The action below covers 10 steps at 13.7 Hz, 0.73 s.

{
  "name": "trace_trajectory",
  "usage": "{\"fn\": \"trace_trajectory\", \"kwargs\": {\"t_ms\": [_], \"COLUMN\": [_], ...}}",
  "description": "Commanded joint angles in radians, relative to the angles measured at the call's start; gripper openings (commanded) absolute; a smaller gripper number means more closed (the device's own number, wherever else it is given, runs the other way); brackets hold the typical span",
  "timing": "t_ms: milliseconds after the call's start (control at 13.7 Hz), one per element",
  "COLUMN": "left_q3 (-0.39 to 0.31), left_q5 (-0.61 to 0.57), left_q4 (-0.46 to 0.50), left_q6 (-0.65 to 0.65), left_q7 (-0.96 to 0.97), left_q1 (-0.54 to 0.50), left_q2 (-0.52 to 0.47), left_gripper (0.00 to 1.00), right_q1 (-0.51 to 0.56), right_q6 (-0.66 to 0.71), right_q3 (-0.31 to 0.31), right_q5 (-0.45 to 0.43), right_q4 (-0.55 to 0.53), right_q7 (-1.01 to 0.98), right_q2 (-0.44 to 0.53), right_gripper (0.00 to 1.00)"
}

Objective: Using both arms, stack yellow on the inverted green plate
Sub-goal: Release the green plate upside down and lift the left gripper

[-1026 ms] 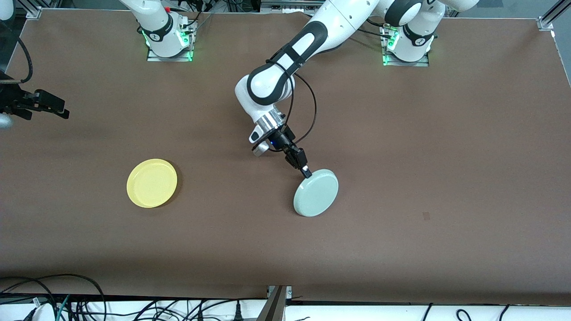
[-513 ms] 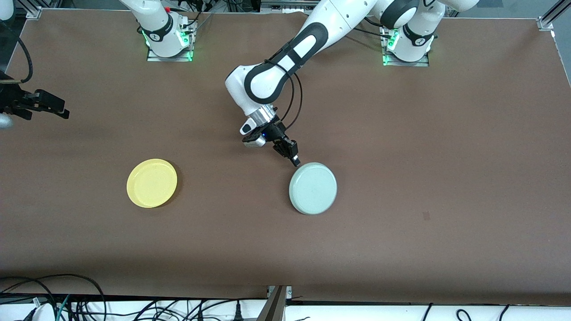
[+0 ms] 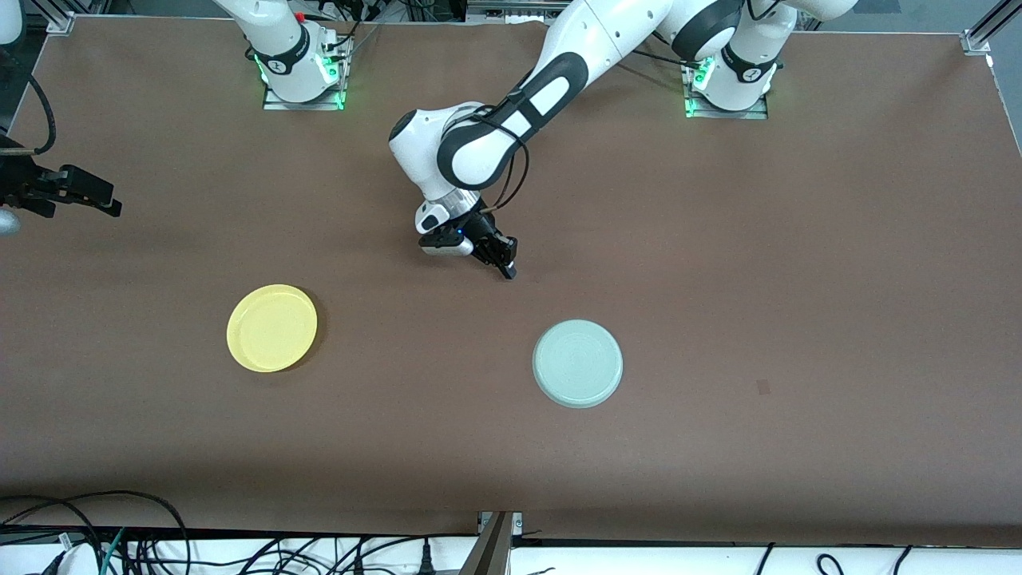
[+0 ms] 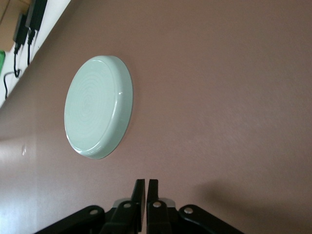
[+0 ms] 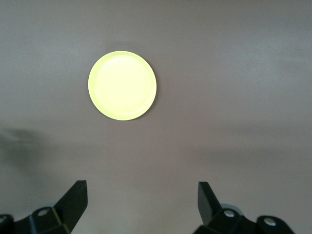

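The green plate lies flat on the brown table, turned upside down, so its ringed underside faces up and nothing sits on it. It rests toward the left arm's end of the table. The yellow plate lies right way up, well apart from it toward the right arm's end, and its shallow dish is empty. The left gripper hangs low over bare table, a little away from the green plate and clear of its rim; its fingers stand almost together with only a thin slit between them, and they hold nothing. The right gripper waits out over the table's edge at the right arm's end, its fingers spread wide and empty, with the yellow plate in plain sight below it.
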<state>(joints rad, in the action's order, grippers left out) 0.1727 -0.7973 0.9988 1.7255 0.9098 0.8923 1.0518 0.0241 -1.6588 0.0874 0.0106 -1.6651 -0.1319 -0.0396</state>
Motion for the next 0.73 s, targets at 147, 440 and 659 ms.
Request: {"fn": "trace_trajectory", "kwargs": {"t_ms": [147, 440, 659], "left_q3": [0.010, 0.008, 0.004], "left_q5": [0.154, 0.379, 0.544], "left_q4": [-0.023, -0.005, 0.136], "left_q6": [-0.010, -0.014, -0.027], "left_q7": [-0.095, -0.337, -0.503], "left_q1": [-0.174, -0.367, -0.554], "left_q2": [-0.117, -0.278, -0.445], "left_gripper": [1.00, 1.00, 1.00], "right_q1": [0.004, 0.010, 0.020], "right_q6": [-0.027, -0.016, -0.045], "right_q3": [0.000, 0.005, 0.008], "right_q5": [-0.006, -0.006, -0.006], "right_q4": [0.010, 0.008, 0.010], "right_q7": [0.005, 0.005, 0.005], "right_q2": [-0.023, -0.054, -0.120], "right_gripper": [1.00, 1.00, 1.00]}}
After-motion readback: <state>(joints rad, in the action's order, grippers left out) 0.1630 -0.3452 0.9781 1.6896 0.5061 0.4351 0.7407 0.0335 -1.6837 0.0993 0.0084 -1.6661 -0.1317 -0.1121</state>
